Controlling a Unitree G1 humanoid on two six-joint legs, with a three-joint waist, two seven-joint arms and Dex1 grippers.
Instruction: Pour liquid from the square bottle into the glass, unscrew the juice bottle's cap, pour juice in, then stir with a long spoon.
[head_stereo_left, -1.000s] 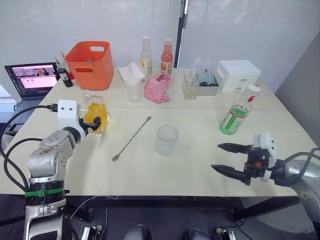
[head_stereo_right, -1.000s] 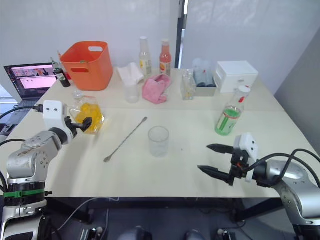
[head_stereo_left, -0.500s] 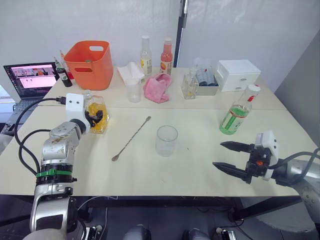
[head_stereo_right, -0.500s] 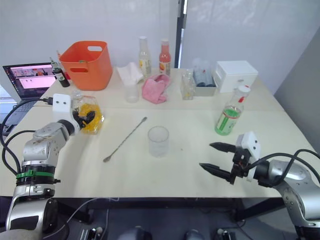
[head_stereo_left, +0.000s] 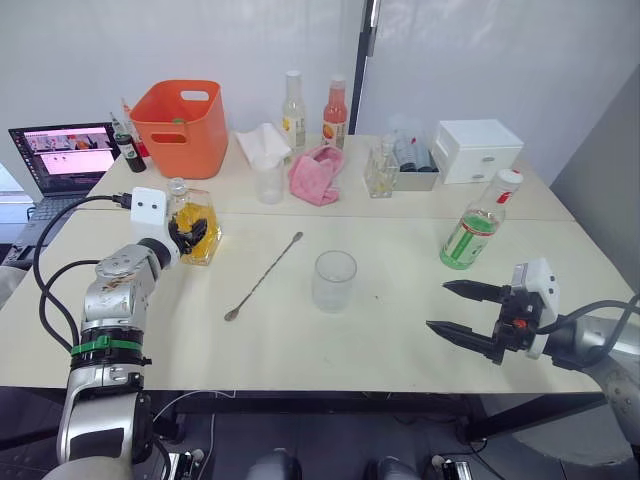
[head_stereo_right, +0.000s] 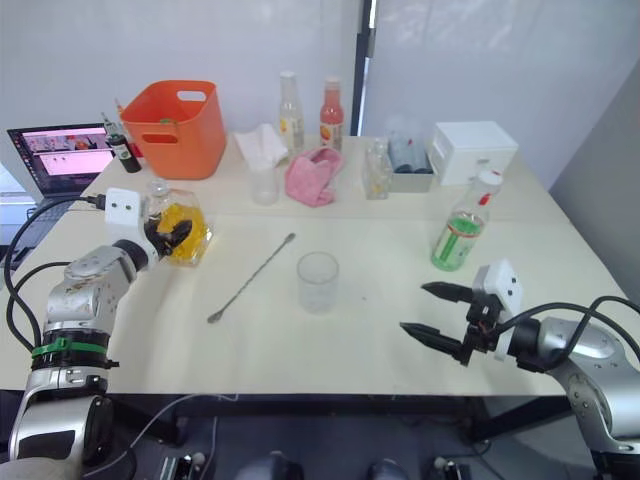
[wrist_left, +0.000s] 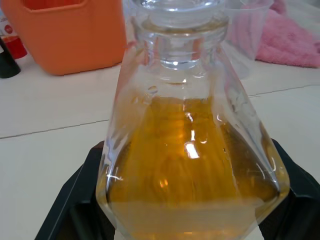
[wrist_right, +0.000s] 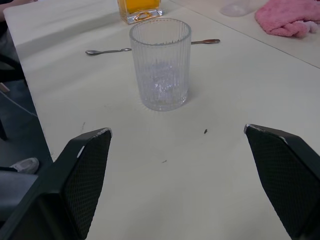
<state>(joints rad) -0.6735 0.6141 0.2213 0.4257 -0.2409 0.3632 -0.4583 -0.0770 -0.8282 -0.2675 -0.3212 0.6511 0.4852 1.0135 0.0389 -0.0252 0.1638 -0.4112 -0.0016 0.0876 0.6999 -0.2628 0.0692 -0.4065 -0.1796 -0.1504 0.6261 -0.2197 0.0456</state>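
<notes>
glass square bottle (head_stereo_left: 197, 228) still gripped by left end effector (head_stereo_left: 189, 234) | right end effector (head_stereo_left: 468, 312) stays spread, unmoved

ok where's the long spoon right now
In the left eye view the long spoon lies flat on the table, between the square bottle on the robot's left and the glass, bowl end nearest the robot.

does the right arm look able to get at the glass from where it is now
Probably yes. The right gripper hovers with jaws wide open and aimed toward the glass, with bare table between them. The long spoon lies on the glass's far side.
</notes>
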